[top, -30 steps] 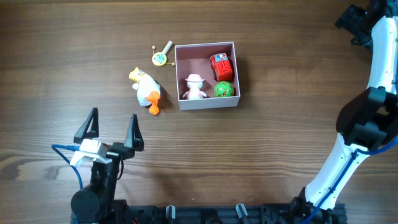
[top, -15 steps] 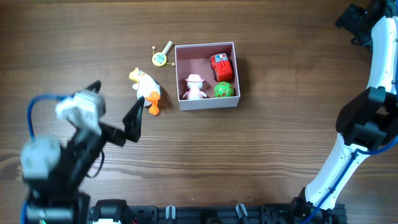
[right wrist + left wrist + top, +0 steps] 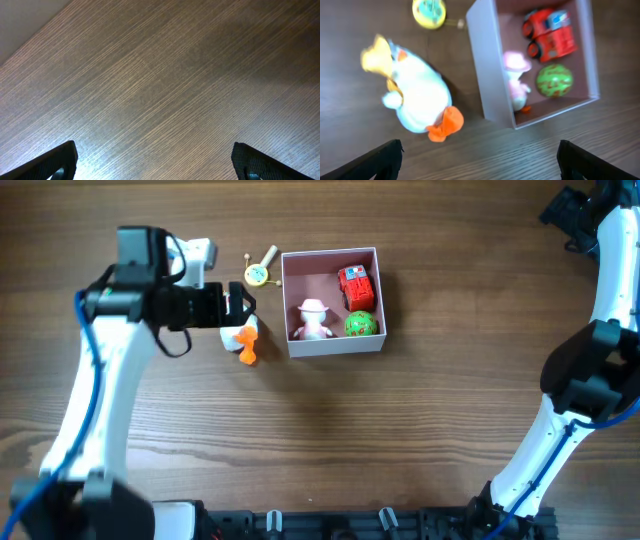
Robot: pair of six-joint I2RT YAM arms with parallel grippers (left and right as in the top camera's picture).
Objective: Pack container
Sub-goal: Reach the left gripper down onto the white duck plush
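Jaws of left gripper (image 3: pixel 243 304) wide apart above orange-footed white plush duck (image 3: pixel 417 95); square shallow white-walled box with pink inside (image 3: pixel 490 75) lies ahead of jaws (toward right side of wrist view); right gripper (image 3: pixel 155 165) jaws apart over wooden table (image 3: pixel 150 75), well apart from box.

- A white duck toy (image 3: pixel 417 97) lies on the brown table (image 3: pixel 610 125). It has a yellow head and orange feet.
- Just beside the duck sits the container (image 3: pixel 487 65). Its walls are white and its inside is pink.
- Inside it are a red truck (image 3: pixel 551 34), a green ball (image 3: pixel 554 80) and a little pink figure with a hat (image 3: pixel 516 80).
- A small round yellow toy (image 3: pixel 429 11) lies at the top, near the container's corner.
- Two dark fingers (image 3: pixel 377 161) poke in at the bottom corners, spread far apart, holding nothing.
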